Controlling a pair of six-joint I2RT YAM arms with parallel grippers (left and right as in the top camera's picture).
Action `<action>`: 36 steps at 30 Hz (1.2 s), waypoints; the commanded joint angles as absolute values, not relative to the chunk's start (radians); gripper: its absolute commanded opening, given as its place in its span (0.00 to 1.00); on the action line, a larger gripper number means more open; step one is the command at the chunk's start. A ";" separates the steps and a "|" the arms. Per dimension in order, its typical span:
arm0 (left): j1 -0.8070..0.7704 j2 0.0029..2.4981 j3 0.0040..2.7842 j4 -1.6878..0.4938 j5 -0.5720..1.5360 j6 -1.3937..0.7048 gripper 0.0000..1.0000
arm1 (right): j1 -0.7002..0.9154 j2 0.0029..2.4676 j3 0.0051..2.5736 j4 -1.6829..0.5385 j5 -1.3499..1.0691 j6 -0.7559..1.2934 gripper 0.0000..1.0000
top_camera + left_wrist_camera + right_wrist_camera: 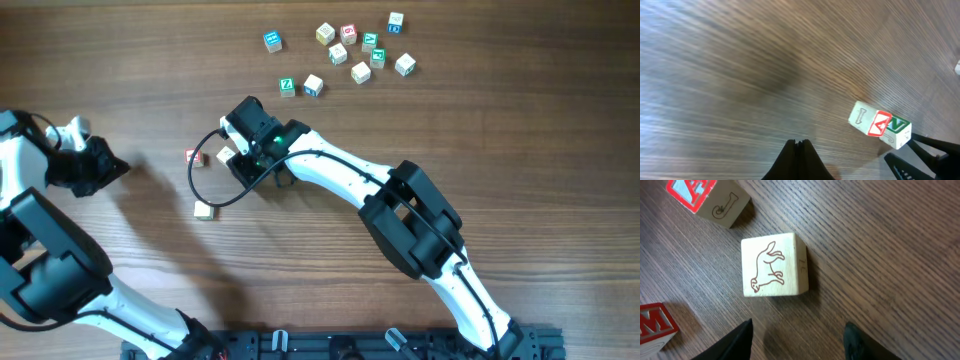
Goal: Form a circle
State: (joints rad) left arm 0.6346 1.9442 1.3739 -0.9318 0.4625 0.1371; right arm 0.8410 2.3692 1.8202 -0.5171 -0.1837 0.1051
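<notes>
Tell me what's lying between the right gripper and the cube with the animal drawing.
Only bare table. The right wrist view shows the right gripper, fingers apart, just short of the animal cube, with nothing in the gap.

Item one: the left arm (45, 255) is folded at the left edge, wrist turned inward; the left gripper (798, 146) has its jaws pressed fully together with nothing between them. Item two: the right arm (335, 172) is extended from lower right toward centre, wrist pitched downward; the right gripper (797, 339) has its jaws standing apart (both dark fingertips visible in the wrist view), holding nothing
</notes>
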 commanded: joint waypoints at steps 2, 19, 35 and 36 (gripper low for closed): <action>0.606 1.932 1.372 -0.926 0.482 0.150 0.04 | 0.839 2.369 1.823 -0.508 -0.187 0.089 0.50; 0.605 1.932 1.372 -0.925 0.451 0.149 0.07 | 0.839 2.385 1.772 -0.401 -0.260 0.081 0.12; 0.605 1.932 1.372 -0.928 0.451 0.149 0.08 | 0.839 2.386 1.772 -0.333 -0.272 0.108 0.12; 0.605 1.932 1.372 -0.928 0.451 0.150 0.08 | 0.839 2.386 1.772 -0.333 -0.272 0.108 0.12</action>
